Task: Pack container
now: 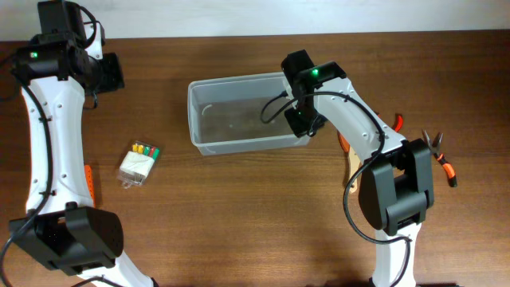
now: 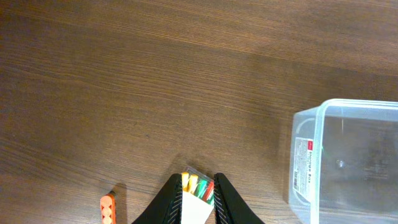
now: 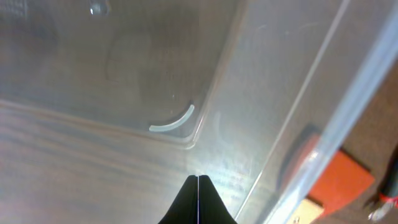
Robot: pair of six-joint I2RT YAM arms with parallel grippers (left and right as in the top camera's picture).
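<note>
Leftmost, the left gripper (image 2: 197, 186) hangs above the brown wooden table (image 1: 239, 207), its fingers parted only narrowly and gripping nothing; the small clear packet of coloured sticks (image 1: 139, 164) lies loose on the table, framed between them in the wrist view, so it is probably the next item to collect. At centre, the clear rectangular plastic container (image 1: 237, 80) stands open side up, apparently empty, ready to receive items. Over its right end the right gripper (image 3: 198, 180) has its fingers pressed fully together, empty. Orange-handled pliers (image 1: 440, 155) lie well apart, far right
</note>
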